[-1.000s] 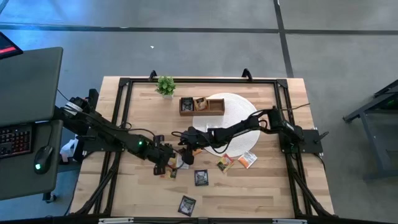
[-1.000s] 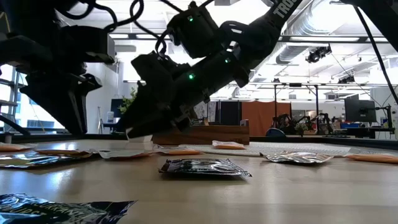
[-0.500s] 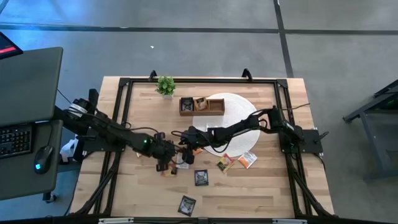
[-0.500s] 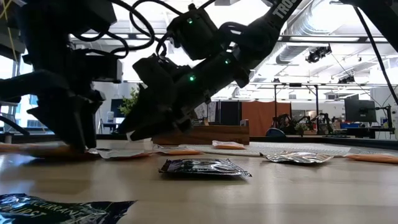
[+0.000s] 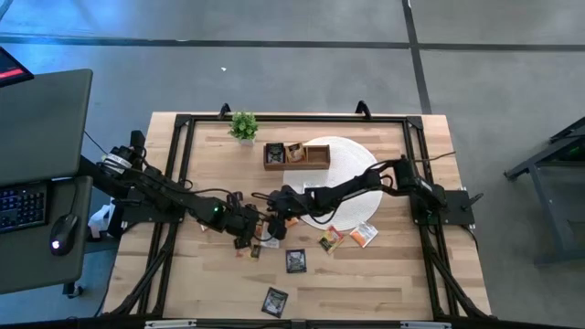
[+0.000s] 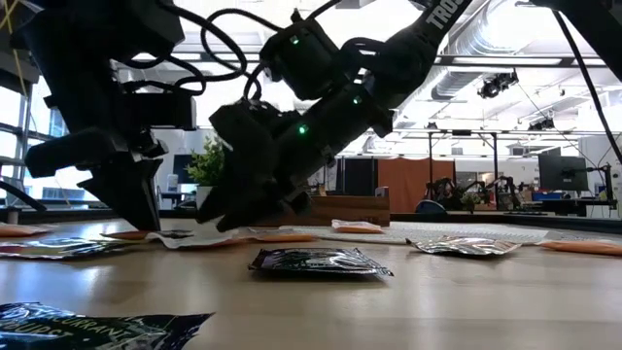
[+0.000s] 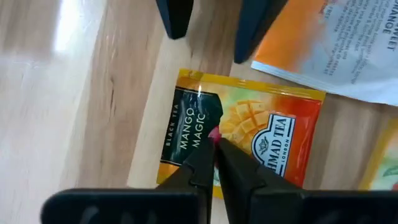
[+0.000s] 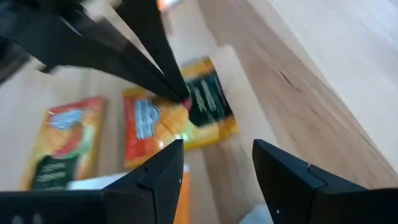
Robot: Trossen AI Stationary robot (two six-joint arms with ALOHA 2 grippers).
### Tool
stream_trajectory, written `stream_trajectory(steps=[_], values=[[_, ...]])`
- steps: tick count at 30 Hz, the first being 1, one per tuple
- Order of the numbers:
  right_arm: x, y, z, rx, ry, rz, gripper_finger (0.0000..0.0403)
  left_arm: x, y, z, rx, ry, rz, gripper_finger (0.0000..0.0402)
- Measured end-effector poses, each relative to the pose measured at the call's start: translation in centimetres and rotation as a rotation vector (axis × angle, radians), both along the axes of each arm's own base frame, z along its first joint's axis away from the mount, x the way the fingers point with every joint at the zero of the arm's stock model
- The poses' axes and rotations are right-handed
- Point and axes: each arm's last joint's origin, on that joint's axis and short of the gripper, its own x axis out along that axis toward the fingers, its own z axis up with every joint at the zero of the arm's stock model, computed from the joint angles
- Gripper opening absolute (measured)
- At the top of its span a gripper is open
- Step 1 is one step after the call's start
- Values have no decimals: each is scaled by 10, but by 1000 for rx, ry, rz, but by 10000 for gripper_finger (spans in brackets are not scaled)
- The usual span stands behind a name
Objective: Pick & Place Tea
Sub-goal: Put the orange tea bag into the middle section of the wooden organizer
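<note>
A yellow-orange "Mango Magic" tea sachet (image 7: 249, 134) lies flat on the wood. My left gripper (image 7: 214, 148) is shut, with its tips down on the sachet's printed face; the high view shows this gripper (image 5: 251, 230) left of the table's middle. My right gripper (image 8: 214, 168) hangs open just beyond, tilted down toward the same sachet (image 8: 186, 118) and touching nothing. It also shows in the high view (image 5: 279, 206). A white-and-orange sachet (image 7: 339, 43) lies next to the mango one. More sachets (image 5: 295, 260) lie toward the near edge. My left gripper has its shut fingertips (image 7: 208, 155) set on the middle of the mango sachet's printed face (image 7: 205, 124). It comes from above at a steep slant. The sachet lies flat on the table. Whether any wrapper is caught between the tips, I cannot tell.
A wooden compartment tray (image 5: 297, 155) and a round white mat (image 5: 347, 174) sit at the far middle, with a small plant (image 5: 243, 126) to their left. Loose sachets (image 5: 331, 240) (image 5: 364, 234) (image 5: 274, 300) lie right of and nearer than the grippers.
My left gripper has come down to the table and shifted a little toward the right gripper, ending with its tips on the mango sachet. My right gripper has tipped slightly further downward without changing place.
</note>
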Motion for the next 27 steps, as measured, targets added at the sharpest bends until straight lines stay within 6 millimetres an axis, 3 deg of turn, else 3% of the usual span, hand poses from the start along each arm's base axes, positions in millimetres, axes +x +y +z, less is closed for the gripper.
stream_trajectory(steps=[11,22,27], values=[[1,-12,1,30,-11,-69,188,6,-1,4,8,-39,5,6],[1,-12,0,23,-8,-58,188,18,-6,33,44,30,-9,118],[1,-10,0,41,-6,-15,188,9,-11,27,9,64,16,152]])
